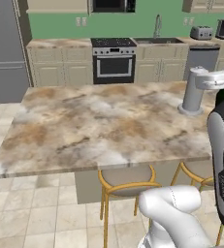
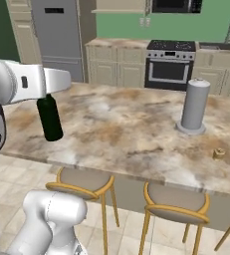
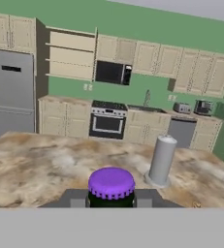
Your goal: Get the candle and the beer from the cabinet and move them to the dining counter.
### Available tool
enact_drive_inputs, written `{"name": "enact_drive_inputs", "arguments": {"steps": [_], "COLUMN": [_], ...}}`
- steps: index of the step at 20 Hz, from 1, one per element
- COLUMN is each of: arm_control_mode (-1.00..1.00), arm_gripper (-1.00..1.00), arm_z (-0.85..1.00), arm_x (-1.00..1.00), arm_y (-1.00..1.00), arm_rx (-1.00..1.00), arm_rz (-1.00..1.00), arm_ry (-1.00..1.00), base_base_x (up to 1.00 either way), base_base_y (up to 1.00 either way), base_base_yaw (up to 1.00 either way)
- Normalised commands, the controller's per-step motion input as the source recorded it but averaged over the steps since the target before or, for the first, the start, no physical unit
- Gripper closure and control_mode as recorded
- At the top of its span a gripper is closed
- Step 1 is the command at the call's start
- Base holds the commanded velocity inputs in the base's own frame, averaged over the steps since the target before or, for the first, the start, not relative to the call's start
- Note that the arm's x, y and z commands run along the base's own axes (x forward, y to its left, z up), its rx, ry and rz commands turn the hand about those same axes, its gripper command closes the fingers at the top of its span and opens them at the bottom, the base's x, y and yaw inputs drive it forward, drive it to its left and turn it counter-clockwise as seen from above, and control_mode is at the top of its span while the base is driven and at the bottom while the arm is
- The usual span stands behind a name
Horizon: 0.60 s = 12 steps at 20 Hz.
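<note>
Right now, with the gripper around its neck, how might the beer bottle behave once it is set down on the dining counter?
The beer bottle looks tall and slim, so it would probably tip if nudged. Its dark body looks like glass: likely rigid, smooth and breakable. The gripper closes just below the purple cap, so it may swing.

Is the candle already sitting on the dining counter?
Yes. The right base view shows the candle resting on the dining counter, near its right end, in front of the grey cylinder.
</note>
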Motion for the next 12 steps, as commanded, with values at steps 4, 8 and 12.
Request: {"name": "enact_drive_inputs", "arguments": {"steps": [4, 8, 12], "arm_control_mode": [1.00, 1.00, 1.00], "arm_gripper": [1.00, 1.00, 1.00], "arm_z": [0.00, 0.00, 0.00], "arm_x": [0.00, 0.00, 0.00], "arm_y": [0.00, 0.00, 0.00], "arm_rx": [0.00, 0.00, 0.00], "arm_rz": [0.00, 0.00, 0.00], "arm_ry": [0.00, 0.00, 0.00], "base_base_x": [0.55, 0.40, 0.19], "base_base_y": [0.18, 0.12, 0.00], "base_base_yaw": [0.08, 0.07, 0.00]}}
